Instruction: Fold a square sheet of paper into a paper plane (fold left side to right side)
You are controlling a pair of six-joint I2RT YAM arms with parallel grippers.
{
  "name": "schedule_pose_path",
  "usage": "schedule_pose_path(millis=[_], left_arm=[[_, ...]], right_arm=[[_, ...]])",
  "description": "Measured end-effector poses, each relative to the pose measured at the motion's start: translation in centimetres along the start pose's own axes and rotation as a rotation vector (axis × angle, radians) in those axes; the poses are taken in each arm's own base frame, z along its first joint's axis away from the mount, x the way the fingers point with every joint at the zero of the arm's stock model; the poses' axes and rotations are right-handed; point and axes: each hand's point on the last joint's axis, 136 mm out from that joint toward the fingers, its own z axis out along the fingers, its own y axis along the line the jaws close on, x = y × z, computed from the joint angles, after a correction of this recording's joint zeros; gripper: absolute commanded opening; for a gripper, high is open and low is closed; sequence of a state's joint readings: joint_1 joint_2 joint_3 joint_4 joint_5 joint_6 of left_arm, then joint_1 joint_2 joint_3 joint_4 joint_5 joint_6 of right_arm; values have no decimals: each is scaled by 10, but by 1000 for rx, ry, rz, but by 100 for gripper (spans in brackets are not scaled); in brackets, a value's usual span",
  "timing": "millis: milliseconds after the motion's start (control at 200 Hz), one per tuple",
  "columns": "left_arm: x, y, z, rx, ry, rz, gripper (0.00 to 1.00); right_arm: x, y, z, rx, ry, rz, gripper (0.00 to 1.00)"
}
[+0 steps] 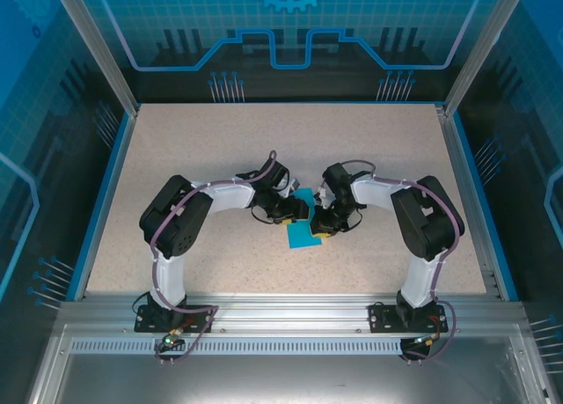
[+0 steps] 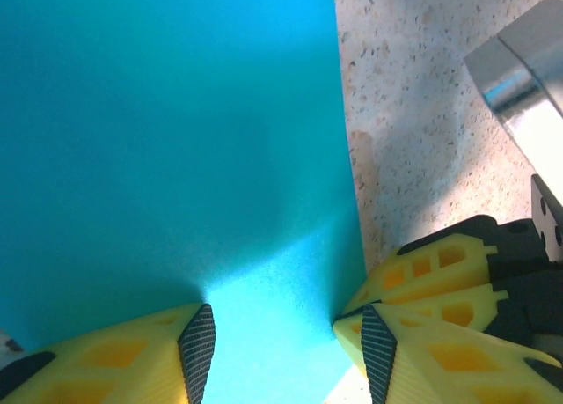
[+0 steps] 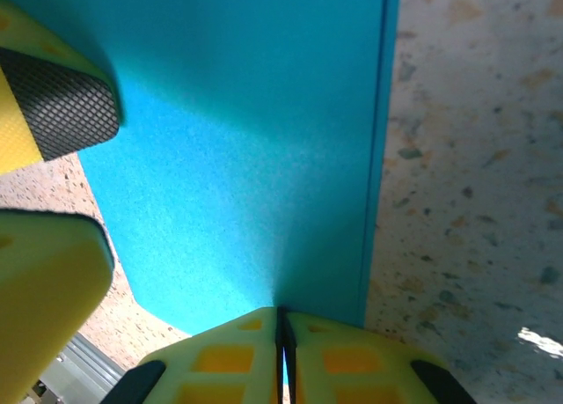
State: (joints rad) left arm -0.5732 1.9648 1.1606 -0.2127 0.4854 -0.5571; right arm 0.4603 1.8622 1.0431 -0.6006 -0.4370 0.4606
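Observation:
The square sheet of paper (image 1: 302,235) is bright cyan and lies on the table between the two arms, folded. Two layers show along its straight edge (image 3: 380,157). My right gripper (image 3: 283,334) is shut on the sheet's near edge, with a sliver of cyan between the pads. In the top view the right gripper (image 1: 323,225) sits at the sheet's right side. My left gripper (image 2: 286,356) stands open over the sheet (image 2: 176,157), and blue paper lies between its fingertips. Its fingers (image 3: 62,105) come in from the left of the right wrist view. No paper plane is in view.
The speckled beige tabletop (image 1: 264,140) stretches round the sheet, bounded by a blue rim (image 1: 104,184) and an aluminium frame (image 1: 281,309) at the front. The right gripper's yellow fingers (image 2: 431,276) are near the left gripper's right finger. A metal part (image 2: 519,87) hangs close by.

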Motion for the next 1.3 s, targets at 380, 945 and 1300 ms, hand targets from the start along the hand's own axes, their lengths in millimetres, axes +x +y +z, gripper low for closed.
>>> schedule_pose_path(millis=[380, 945, 1300], left_arm=[[-35, 3, -1, -15, -50, -51, 54], [-73, 21, -13, -18, -101, -104, 54], [-107, 29, -18, -9, -111, -112, 55]], right_arm=[[0, -1, 0, 6, 11, -14, 12], [0, -1, 1, 6, 11, -14, 12], [0, 1, 1, -7, 9, -16, 13]])
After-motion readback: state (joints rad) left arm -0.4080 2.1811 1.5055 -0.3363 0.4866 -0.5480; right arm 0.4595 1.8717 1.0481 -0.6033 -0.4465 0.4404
